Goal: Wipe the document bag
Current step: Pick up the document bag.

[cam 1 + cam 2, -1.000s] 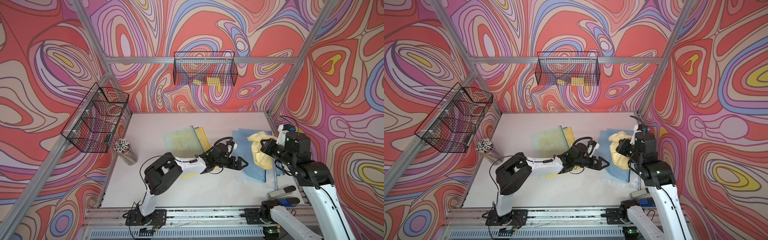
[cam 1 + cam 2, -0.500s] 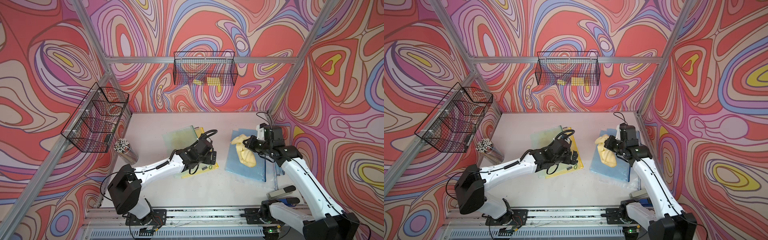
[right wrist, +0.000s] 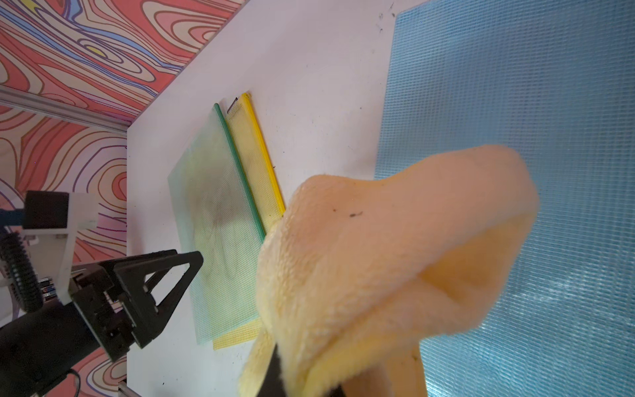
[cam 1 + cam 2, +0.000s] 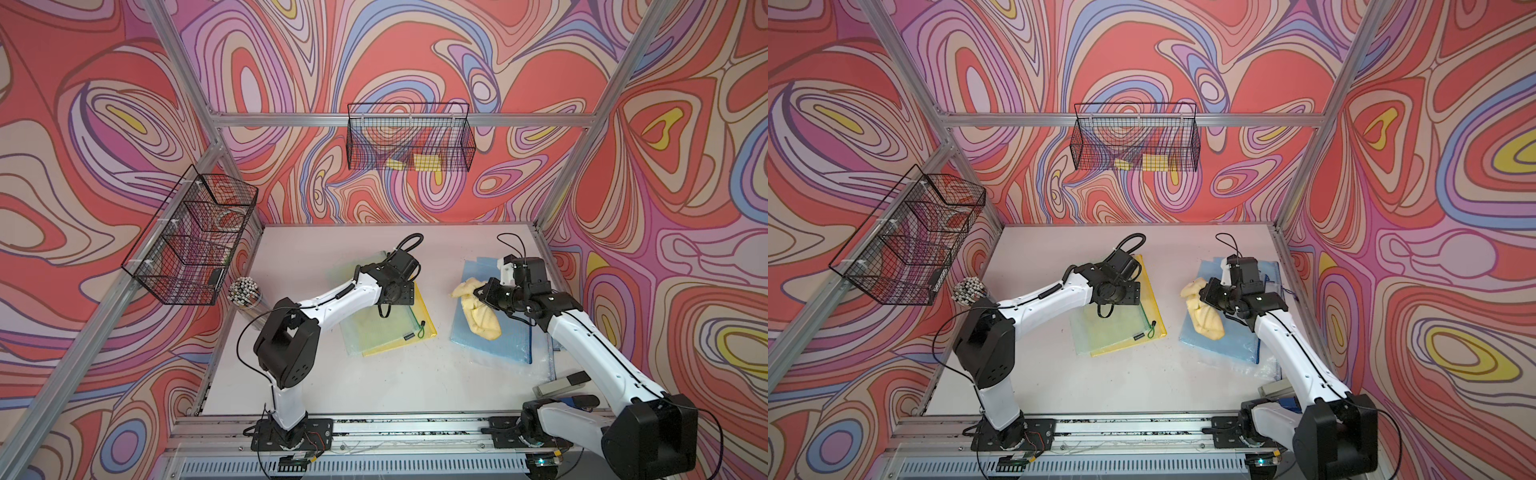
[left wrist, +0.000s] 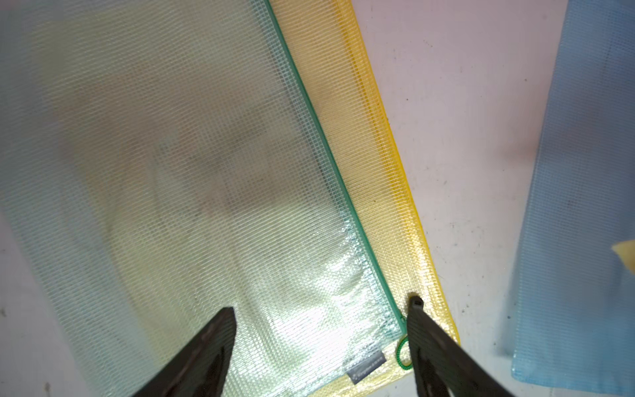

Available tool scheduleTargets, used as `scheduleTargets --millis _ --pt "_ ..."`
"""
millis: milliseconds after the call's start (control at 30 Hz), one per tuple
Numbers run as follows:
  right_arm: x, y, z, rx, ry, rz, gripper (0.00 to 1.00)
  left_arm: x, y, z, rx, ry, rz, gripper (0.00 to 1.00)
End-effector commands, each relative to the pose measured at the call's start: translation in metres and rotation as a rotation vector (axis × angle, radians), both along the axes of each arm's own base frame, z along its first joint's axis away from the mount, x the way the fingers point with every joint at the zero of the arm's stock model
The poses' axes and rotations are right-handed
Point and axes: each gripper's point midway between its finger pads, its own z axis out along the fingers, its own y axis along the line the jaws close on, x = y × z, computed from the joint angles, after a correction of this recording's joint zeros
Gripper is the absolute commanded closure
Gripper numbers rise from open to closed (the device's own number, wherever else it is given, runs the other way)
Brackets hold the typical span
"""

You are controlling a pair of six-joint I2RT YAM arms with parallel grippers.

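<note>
A green mesh document bag lies on a yellow one mid-table. My left gripper hovers open over the green bag's zipper corner, and nothing is between its fingers. To the right lies a blue document bag. A fluffy yellow cloth drapes onto it. My right gripper is shut on the cloth. The cloth hides most of its fingers.
A cup of white-tipped sticks stands at the table's left edge, under a wire basket on the left wall. Another wire basket with yellow items hangs on the back wall. Small grey and black objects lie front right.
My left gripper has drawn back from the blue bag's edge to over the green and yellow bags, its jaws slightly narrower. The right arm has carried the cloth leftward over the blue bag.
</note>
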Motion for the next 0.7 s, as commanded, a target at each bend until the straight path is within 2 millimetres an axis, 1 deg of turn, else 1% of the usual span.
scheduleTargets --millis 0,200,267,367,400,500,667 --pt "0.003 0.002 -0.007 -0.015 -0.014 0.025 1.0 -0.007 0.001 -0.021 0.047 0.111 0.035 0.25" --pt "0.004 0.006 -0.022 -0.013 0.011 0.052 1.0 0.007 -0.017 -0.043 0.074 0.175 0.056 0.32" --pt "0.004 0.007 -0.023 -0.013 0.009 0.06 1.0 0.011 -0.021 -0.05 0.086 0.188 0.064 0.34" --pt "0.003 0.006 -0.025 -0.019 0.008 0.06 1.0 0.015 -0.028 -0.057 0.097 0.197 0.064 0.35" --pt "0.004 0.006 -0.025 -0.022 0.006 0.061 1.0 0.016 -0.029 -0.058 0.102 0.198 0.065 0.35" --pt "0.004 0.005 -0.027 -0.027 0.01 0.063 1.0 0.018 -0.031 -0.063 0.129 0.21 0.065 0.42" --pt "0.003 0.006 -0.033 -0.027 0.017 0.065 1.0 0.016 -0.027 -0.073 0.179 0.234 0.069 0.48"
